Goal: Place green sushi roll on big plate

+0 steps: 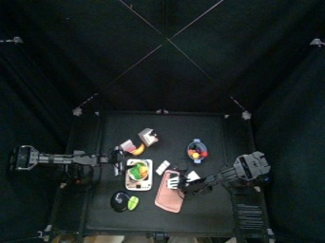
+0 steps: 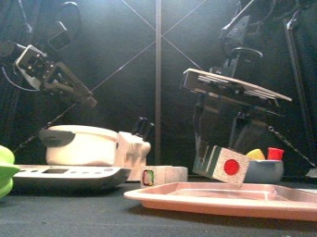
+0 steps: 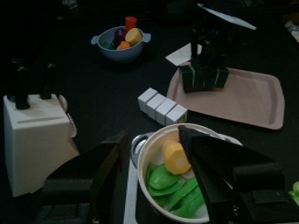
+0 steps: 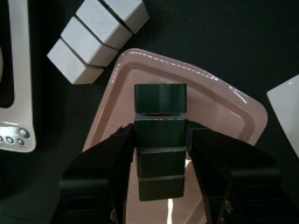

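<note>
tabletop (image 1: 108, 128) | pink plate (image 4: 222, 105) beneath right claw (image 4: 160, 131) | claw clenched on green sushi roll (image 4: 160, 98) — held over plate | step: placing; next: lower, release | left claw (image 3: 163, 171) parted, empty, above bowl

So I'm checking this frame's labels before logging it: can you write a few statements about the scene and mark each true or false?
1. The right gripper holds the green sushi roll between its jaws. True.
2. The roll is over the white plate. False: it is over the pink big plate.
3. The left gripper also grips a sushi piece. False: its jaws stand open over a white bowl of green and yellow food, holding nothing.
4. A row of white sushi rolls lies beside the pink plate, off it. True.
5. The small blue bowl is empty. False: it holds colourful pieces.
</note>
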### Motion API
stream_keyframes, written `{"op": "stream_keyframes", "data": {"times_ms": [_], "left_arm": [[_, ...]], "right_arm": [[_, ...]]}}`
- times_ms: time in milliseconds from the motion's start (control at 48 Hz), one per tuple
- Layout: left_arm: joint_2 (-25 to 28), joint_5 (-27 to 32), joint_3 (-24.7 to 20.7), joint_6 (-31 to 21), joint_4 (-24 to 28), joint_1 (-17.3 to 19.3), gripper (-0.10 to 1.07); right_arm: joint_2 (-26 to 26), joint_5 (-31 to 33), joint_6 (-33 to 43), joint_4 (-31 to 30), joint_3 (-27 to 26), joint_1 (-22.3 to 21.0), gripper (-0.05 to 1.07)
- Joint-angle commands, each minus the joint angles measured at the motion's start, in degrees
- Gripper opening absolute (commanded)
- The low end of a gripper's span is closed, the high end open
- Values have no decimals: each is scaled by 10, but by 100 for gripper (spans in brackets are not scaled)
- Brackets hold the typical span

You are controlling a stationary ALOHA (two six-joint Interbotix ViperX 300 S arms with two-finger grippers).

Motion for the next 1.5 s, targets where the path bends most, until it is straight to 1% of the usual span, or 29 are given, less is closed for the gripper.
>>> {"op": "stream_keyframes", "data": {"times_ms": [0, 250, 604, 1292, 1479], "left_arm": [[-1, -5, -7, 0, -1, -2, 87], [-1, -5, -7, 1, -1, -2, 87], [-1, -5, -7, 0, -1, -2, 87], [-1, -5, -6, 1, -1, -2, 87], [-1, -5, -6, 1, -1, -2, 87]], "right_arm": [[-4, 7, 2, 3, -19, 6, 63], [9, 24, 2, 7, -25, 7, 64], [18, 24, 3, 6, -29, 7, 66], [28, 23, 3, 3, -44, 7, 87], [28, 24, 2, 5, -46, 7, 89]]}}
